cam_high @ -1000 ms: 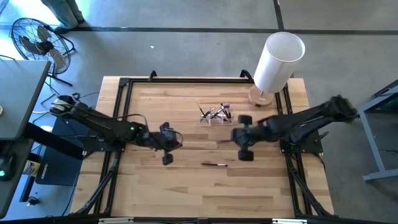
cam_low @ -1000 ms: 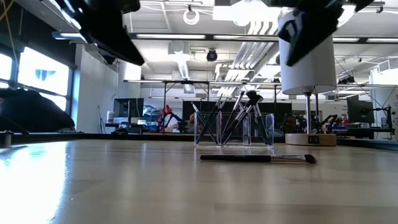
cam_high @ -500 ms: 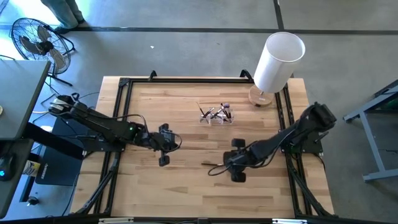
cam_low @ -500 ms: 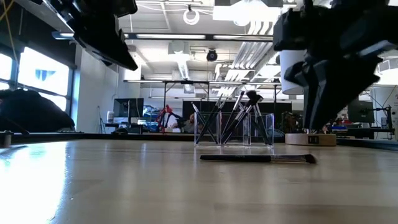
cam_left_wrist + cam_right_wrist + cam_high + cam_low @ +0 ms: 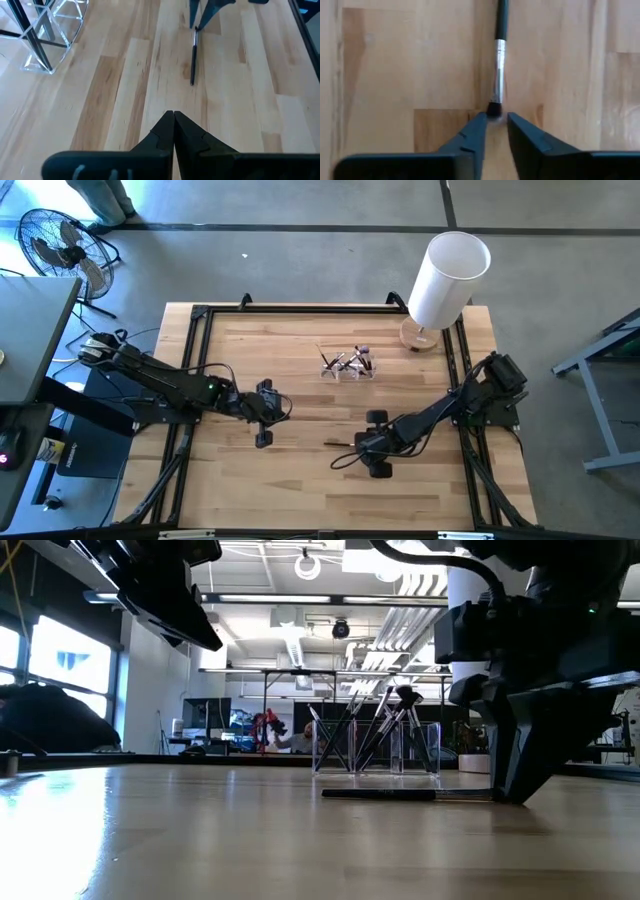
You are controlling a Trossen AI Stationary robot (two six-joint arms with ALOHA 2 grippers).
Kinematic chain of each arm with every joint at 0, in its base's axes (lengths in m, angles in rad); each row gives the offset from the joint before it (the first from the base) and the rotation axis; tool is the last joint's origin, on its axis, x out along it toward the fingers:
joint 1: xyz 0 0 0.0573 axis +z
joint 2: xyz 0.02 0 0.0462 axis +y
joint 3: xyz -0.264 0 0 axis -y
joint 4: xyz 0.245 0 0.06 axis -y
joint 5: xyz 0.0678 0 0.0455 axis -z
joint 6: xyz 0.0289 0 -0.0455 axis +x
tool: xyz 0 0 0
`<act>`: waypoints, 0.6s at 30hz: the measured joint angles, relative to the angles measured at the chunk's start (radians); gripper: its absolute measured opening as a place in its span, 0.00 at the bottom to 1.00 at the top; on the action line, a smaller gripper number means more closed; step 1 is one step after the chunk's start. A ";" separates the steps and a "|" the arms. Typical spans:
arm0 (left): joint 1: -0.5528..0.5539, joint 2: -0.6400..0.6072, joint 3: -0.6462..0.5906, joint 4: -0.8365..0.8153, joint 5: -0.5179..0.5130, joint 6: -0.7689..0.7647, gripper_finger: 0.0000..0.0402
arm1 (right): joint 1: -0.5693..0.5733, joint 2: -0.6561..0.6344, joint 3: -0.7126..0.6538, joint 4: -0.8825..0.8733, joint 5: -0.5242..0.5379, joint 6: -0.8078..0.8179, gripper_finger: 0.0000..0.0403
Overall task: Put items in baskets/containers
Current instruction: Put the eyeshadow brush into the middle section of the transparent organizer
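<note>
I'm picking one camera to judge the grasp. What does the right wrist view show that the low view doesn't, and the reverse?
Right wrist only: the right tool open, its fingers straddling the bristle end of the loose brush.

Low only: the clear tray holding upright brushes behind it, and the left arm raised at upper left.

Both: that brush lying flat on the table, with the right tool at its tip.
</note>
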 joint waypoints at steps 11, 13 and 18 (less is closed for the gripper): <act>0.000 0.016 0.000 0.077 -0.207 -0.051 0.13 | -0.031 -0.141 -0.006 -0.016 0.004 0.058 0.01; 0.000 0.016 0.000 0.126 -0.226 -0.039 0.21 | -0.053 -0.197 -0.003 -0.025 0.005 0.077 0.01; 0.000 0.016 0.011 0.202 -0.221 0.116 0.42 | -0.112 -0.315 0.022 -0.093 -0.010 0.079 0.00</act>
